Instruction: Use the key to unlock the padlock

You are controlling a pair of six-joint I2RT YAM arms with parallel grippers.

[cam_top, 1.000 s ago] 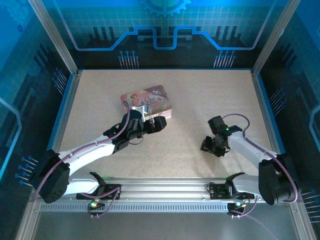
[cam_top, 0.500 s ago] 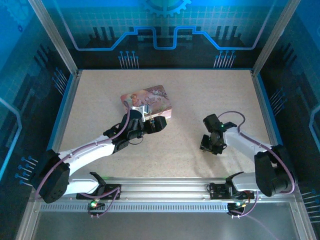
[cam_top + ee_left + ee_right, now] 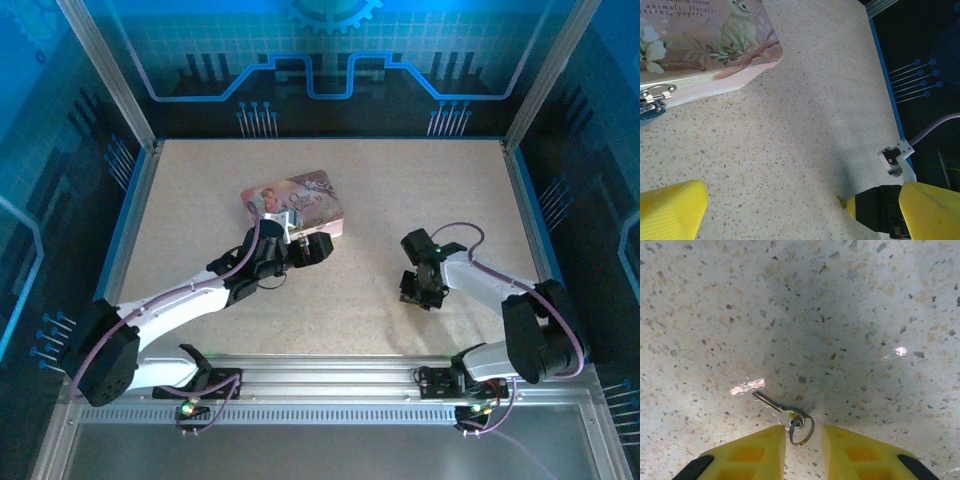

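Observation:
The key (image 3: pixel 771 403) is a small silver key lying flat on the speckled table, with a wire ring (image 3: pixel 802 429) on its bow. My right gripper (image 3: pixel 804 439) is low over it and closing, the ring lying between its yellow fingertips; from above it sits at centre right (image 3: pixel 417 291). The padlock (image 3: pixel 650 113) shows as a bluish body under a metal hasp on the front of the pink tin (image 3: pixel 705 45), cut off by the frame edge. My left gripper (image 3: pixel 312 247) stands wide open just in front of the tin, holding nothing.
The pink illustrated tin (image 3: pixel 295 199) lies at the table's centre left. Blue walls and metal posts ring the table. Open tabletop separates the two grippers.
The right gripper has shifted slightly left and its arm has folded in closer over the key. The left arm and the tin have not moved.

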